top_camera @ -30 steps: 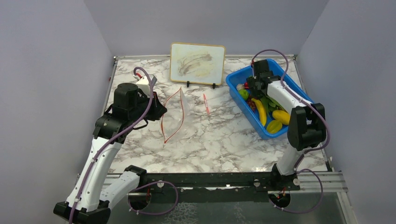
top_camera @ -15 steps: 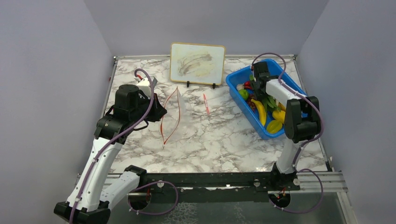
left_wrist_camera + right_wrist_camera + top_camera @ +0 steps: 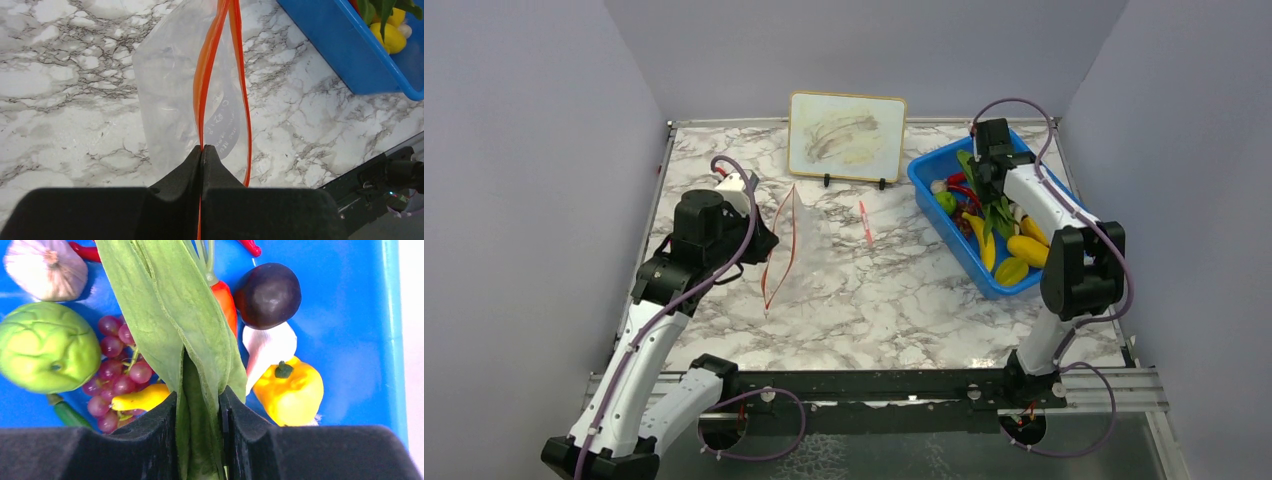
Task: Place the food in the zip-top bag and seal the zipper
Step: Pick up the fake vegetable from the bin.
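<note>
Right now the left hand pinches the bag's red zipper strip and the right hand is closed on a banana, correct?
One part is off: the right hand is closed on the green leafy pod, as the right wrist view shows. The left hand does pinch the zipper strip of the bag.

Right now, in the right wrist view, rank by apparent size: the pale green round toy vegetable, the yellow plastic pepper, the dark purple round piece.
Largest: pale green round toy vegetable.
Then yellow plastic pepper and dark purple round piece, too alike to rank.
</note>
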Controlling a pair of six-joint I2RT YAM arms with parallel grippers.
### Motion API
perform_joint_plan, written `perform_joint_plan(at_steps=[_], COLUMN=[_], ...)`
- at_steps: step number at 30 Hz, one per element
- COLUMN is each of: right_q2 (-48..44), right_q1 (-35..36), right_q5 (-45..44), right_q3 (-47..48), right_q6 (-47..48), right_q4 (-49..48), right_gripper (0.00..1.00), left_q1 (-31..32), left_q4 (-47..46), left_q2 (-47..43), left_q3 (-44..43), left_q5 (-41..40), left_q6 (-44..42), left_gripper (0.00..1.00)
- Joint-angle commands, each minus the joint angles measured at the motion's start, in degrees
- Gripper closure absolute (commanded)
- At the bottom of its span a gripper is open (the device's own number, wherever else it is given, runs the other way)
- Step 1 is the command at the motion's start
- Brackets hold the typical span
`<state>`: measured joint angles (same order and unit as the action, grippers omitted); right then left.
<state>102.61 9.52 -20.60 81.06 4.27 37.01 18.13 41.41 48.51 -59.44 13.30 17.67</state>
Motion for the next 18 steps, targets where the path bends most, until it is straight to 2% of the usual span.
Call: perform_joint_plan(at_steps=[1, 7, 14, 18], right_q2=[-5.2, -11.5, -19.6, -24.4], right_q1=[-0.1, -0.1, 1.2, 2.7], right_q5=[4.2, 9.1, 17.4, 23.1], right_q3=[2.6, 3.3, 5.0, 5.4], right_q6=[-4.0, -12.0, -17.7, -20.7], right_q4=[4.6, 8.4, 11.9, 15.2], right_gripper=[0.74, 0.75, 0.78, 0.80], left_q1=[0.3, 0.3, 0.3, 0.3], left_q4=[-6.0, -10.5, -12.5, -13.3], left_q2=[-2.9, -5.1, -4.0, -3.5], left_q3=[2.7, 4.4, -0.2, -2.0], left_q5=[-3.3, -6.3, -5.7, -10.8], left_q6=[0.5, 1.3, 2.5, 0.1], left_gripper=[1.00, 1.00, 1.00, 1.00])
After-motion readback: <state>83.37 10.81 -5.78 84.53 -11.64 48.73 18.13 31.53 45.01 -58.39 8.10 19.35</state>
